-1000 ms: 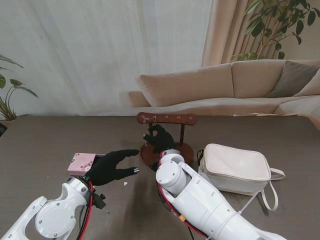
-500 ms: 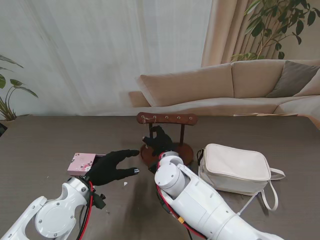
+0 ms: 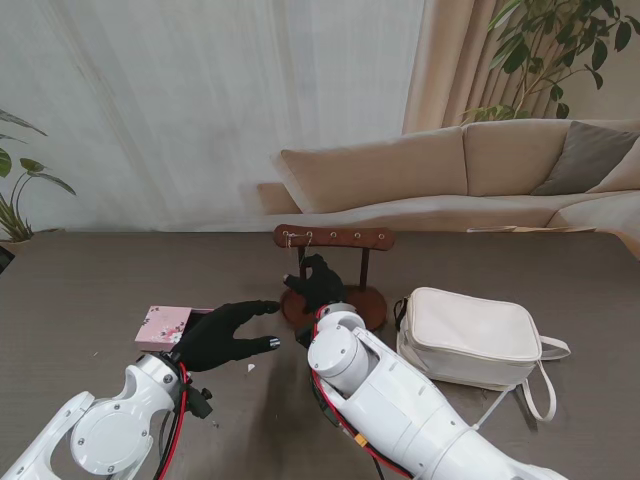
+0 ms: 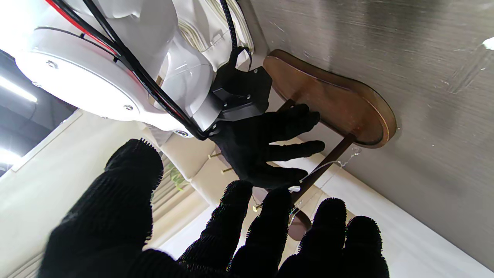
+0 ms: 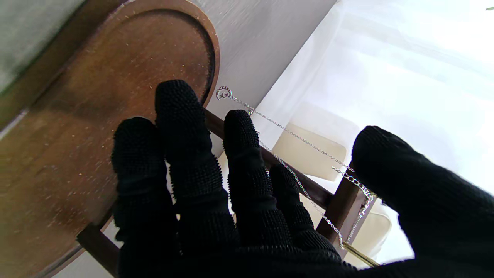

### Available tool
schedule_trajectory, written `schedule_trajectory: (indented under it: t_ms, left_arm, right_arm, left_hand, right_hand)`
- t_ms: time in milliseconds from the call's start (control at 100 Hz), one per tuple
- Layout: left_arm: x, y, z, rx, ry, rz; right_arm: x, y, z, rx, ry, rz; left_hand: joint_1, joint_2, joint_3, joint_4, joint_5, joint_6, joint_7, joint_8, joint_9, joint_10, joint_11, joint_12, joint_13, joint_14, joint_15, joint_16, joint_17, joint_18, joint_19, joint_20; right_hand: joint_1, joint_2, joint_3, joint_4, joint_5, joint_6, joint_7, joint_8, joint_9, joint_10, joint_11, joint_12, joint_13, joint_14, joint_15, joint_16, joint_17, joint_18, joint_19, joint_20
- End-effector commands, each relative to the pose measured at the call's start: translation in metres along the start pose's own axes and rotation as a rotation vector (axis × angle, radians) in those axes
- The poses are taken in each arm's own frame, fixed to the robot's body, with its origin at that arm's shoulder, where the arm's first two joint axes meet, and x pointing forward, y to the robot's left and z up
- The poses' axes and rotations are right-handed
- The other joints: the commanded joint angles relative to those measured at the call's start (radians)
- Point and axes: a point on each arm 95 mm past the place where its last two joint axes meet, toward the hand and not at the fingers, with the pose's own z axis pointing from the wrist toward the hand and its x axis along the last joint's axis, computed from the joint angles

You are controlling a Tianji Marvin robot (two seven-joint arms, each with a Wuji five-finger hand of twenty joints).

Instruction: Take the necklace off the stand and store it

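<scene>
Stand [image 3: 334, 270] between box [image 3: 164, 326] and bag [image 3: 467, 336]

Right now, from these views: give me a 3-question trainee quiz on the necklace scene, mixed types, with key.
1. True or false: the thin silver chain necklace already lies inside the cream zipped pouch bag.
2. Which hand is at the dark brown wooden jewellery stand? A) left hand B) right hand
3. Fill in: the small pink floral box sits on the table by the ____ hand.

Key
1. False: the necklace hangs at the stand, across the right hand's open fingers.
2. B: the left hand hovers open, apart from the stand.
3. left
</scene>
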Motion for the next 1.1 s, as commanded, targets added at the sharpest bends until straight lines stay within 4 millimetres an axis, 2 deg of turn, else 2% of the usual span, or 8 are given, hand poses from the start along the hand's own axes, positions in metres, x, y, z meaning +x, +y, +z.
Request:
schedule_trajectory:
  t_ms: [0, 240, 380, 510, 690, 800, 940, 1090]
  left_arm:
    - [0.001, 0.003, 0.000, -0.020, 0.002, -0.004]
    - [0.000, 0.004, 0.002, -0.033, 0.001, -0.009]
    - [0.000, 0.005, 0.003, -0.041, 0.000, -0.013]
    - [0.000, 0.006, 0.004, -0.045, -0.002, -0.017]
    - [0.000, 0.006, 0.004, -0.048, -0.002, -0.020]
    - [0.000, 0.006, 0.004, -0.049, -0.002, -0.022]
    - [0.000, 0.006, 0.004, -0.045, -0.002, -0.024]
    - [0.000, 0.004, 0.002, -0.034, -0.005, -0.023]
  right_arm:
    - [-0.001, -0.005, 0.000, 0.017, -0.004, 0.000]
    - [-0.001, -0.003, 0.006, 0.007, -0.017, -0.007]
    - [-0.001, -0.002, 0.008, 0.001, -0.018, -0.001]
    - [0.001, -0.002, 0.007, -0.006, -0.005, 0.016]
    - [0.007, -0.003, 0.004, -0.022, 0.005, 0.058]
    - [0.009, -0.004, 0.004, -0.028, 0.000, 0.076]
    - [0.011, -0.005, 0.004, -0.033, -0.008, 0.091]
    - [0.013, -0.005, 0.006, -0.036, -0.033, 0.126]
  left_hand:
    - [0.017, 0.046, -0.020, 0.010, 0.009, -0.010, 0.003, 0.007, 0.007, 0.005, -0.007, 0.009, 0.014, 0.023, -0.020, -0.007, -0.010, -0.016, 0.015, 0.013]
    - [0.018, 0.046, -0.021, 0.011, 0.011, -0.009, 0.003, 0.007, 0.012, 0.005, -0.006, 0.009, 0.015, 0.025, -0.019, -0.009, -0.009, -0.016, 0.015, 0.013]
    - [0.018, 0.048, -0.023, 0.011, 0.010, -0.010, 0.003, 0.007, 0.012, 0.003, -0.006, 0.009, 0.017, 0.024, -0.019, -0.010, -0.010, -0.017, 0.015, 0.013]
    - [0.018, 0.048, -0.024, 0.011, 0.010, -0.009, 0.003, 0.007, 0.014, 0.005, -0.006, 0.009, 0.017, 0.025, -0.019, -0.010, -0.009, -0.017, 0.015, 0.013]
    - [0.017, 0.050, -0.026, 0.011, 0.011, -0.010, 0.003, 0.007, 0.013, 0.005, -0.006, 0.009, 0.016, 0.024, -0.019, -0.010, -0.009, -0.016, 0.015, 0.013]
    - [0.017, 0.052, -0.027, 0.011, 0.012, -0.010, 0.003, 0.007, 0.012, 0.005, -0.006, 0.009, 0.017, 0.024, -0.019, -0.011, -0.009, -0.017, 0.016, 0.014]
    - [0.018, 0.053, -0.028, 0.012, 0.012, -0.009, 0.003, 0.007, 0.013, 0.005, -0.006, 0.009, 0.016, 0.024, -0.021, -0.013, -0.010, -0.016, 0.015, 0.014]
    - [0.021, 0.057, -0.031, 0.012, 0.008, -0.009, 0.002, 0.007, 0.013, 0.007, -0.006, 0.010, 0.018, 0.027, -0.021, -0.015, -0.010, -0.015, 0.016, 0.014]
  right_hand:
    - [-0.043, -0.025, 0.043, 0.019, -0.064, 0.015, 0.007, -0.010, -0.005, 0.022, 0.012, 0.004, 0.044, 0.030, 0.015, 0.009, -0.113, 0.024, 0.029, -0.012]
    - [-0.046, -0.019, 0.033, 0.021, -0.161, 0.014, 0.049, -0.010, -0.041, 0.014, 0.030, -0.002, 0.036, 0.031, 0.025, 0.011, -0.121, 0.015, 0.033, -0.008]
    - [-0.040, -0.024, 0.036, 0.021, -0.151, -0.058, 0.072, -0.011, -0.043, 0.003, 0.041, -0.002, 0.032, 0.032, 0.037, 0.013, -0.122, 0.013, 0.036, -0.005]
    - [-0.024, -0.043, 0.059, 0.020, -0.023, -0.226, 0.071, -0.010, -0.012, -0.003, 0.042, 0.000, 0.055, 0.029, 0.067, 0.018, -0.108, 0.012, 0.045, -0.004]
    - [0.004, -0.062, 0.098, 0.014, 0.139, -0.352, 0.047, 0.006, 0.027, 0.003, 0.038, 0.011, 0.082, 0.030, 0.103, 0.023, -0.086, 0.020, 0.063, -0.003]
    - [0.038, -0.052, 0.101, 0.007, 0.237, -0.369, 0.029, 0.010, 0.052, 0.004, 0.034, 0.015, 0.101, 0.032, 0.117, 0.025, -0.073, 0.024, 0.071, -0.005]
    - [0.084, -0.059, 0.108, 0.004, 0.297, -0.386, 0.022, 0.017, 0.082, -0.006, 0.035, 0.020, 0.127, 0.023, 0.129, 0.025, -0.051, 0.025, 0.087, -0.004]
    - [0.133, -0.101, 0.121, -0.005, 0.390, -0.356, -0.003, 0.015, 0.102, -0.010, 0.025, 0.023, 0.149, 0.004, 0.133, 0.025, -0.035, 0.019, 0.102, -0.006]
